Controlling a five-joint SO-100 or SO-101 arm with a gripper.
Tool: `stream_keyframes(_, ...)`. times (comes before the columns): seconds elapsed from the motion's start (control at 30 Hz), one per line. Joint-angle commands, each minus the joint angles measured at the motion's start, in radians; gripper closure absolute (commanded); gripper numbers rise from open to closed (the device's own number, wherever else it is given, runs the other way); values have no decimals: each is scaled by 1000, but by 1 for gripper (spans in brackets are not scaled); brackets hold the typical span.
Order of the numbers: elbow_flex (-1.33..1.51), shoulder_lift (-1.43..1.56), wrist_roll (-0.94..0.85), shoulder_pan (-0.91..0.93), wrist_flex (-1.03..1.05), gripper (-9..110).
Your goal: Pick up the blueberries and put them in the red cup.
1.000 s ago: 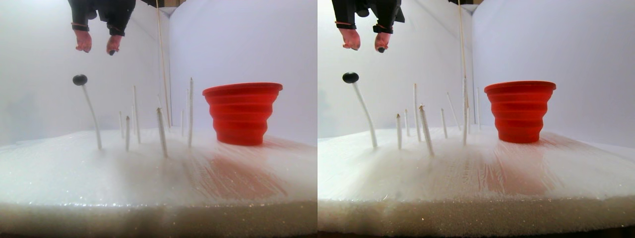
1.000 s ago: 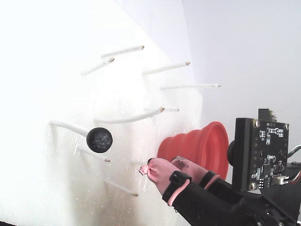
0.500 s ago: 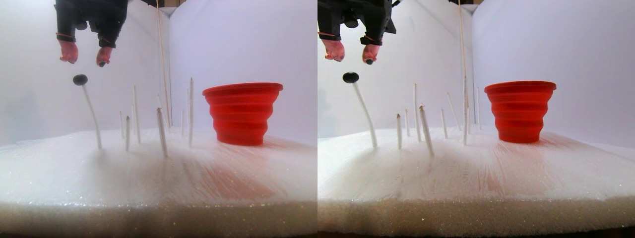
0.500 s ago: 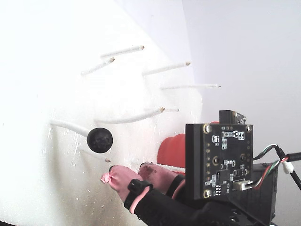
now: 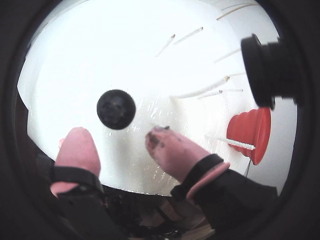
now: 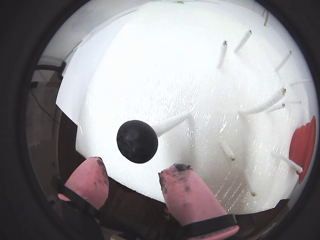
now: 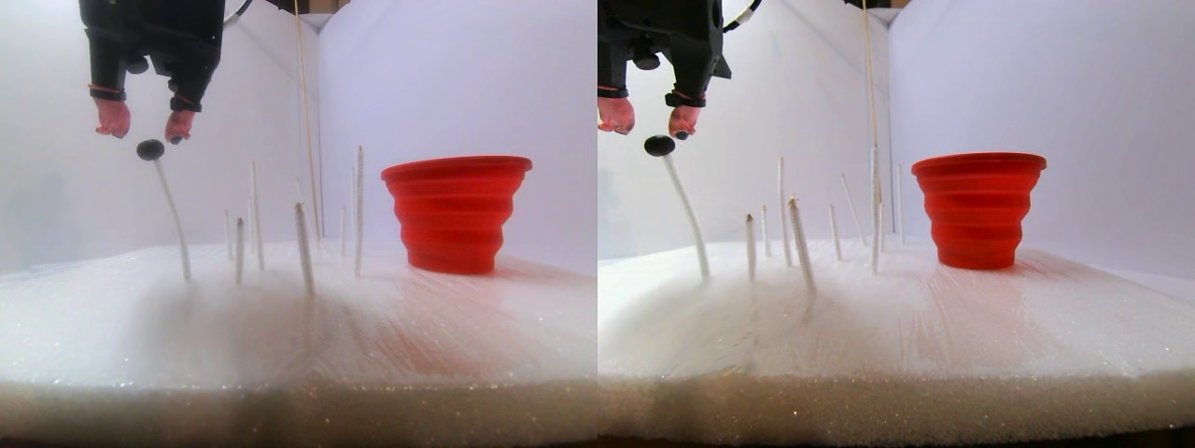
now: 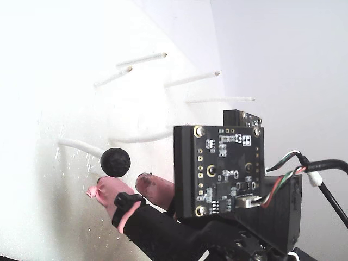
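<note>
One black-blue blueberry [image 5: 116, 109] sits on the tip of a bent white stick [image 7: 173, 215], high above the foam. It also shows in another wrist view [image 6: 137, 141], the stereo pair view [image 7: 149, 149] and the fixed view [image 8: 116, 161]. My gripper [image 5: 116, 135] is open and empty, and its pink fingertips [image 6: 95, 170] straddle the berry just above it without touching it [image 7: 146, 129]. The red cup [image 7: 456, 215] stands upright on the foam, far to the right; it shows at the right edge in both wrist views [image 5: 248, 131]. Other blueberries are out of view.
Several thin white sticks [image 7: 303, 247] stand bare in the white foam slab [image 7: 299, 327] between the berry and the cup. A black camera [image 5: 270, 70] juts in at the upper right. A circuit board [image 8: 220, 168] rides on the wrist. White walls enclose the back.
</note>
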Motion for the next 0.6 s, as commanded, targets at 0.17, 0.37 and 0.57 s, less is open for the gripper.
stream_keyframes(0.17,-69,-48,-12,-2,-89,81)
stream_keyframes(0.37,-77,-94,-18,6,-146,80)
stream_keyframes(0.57,-91,-126,-8,3,-193,80)
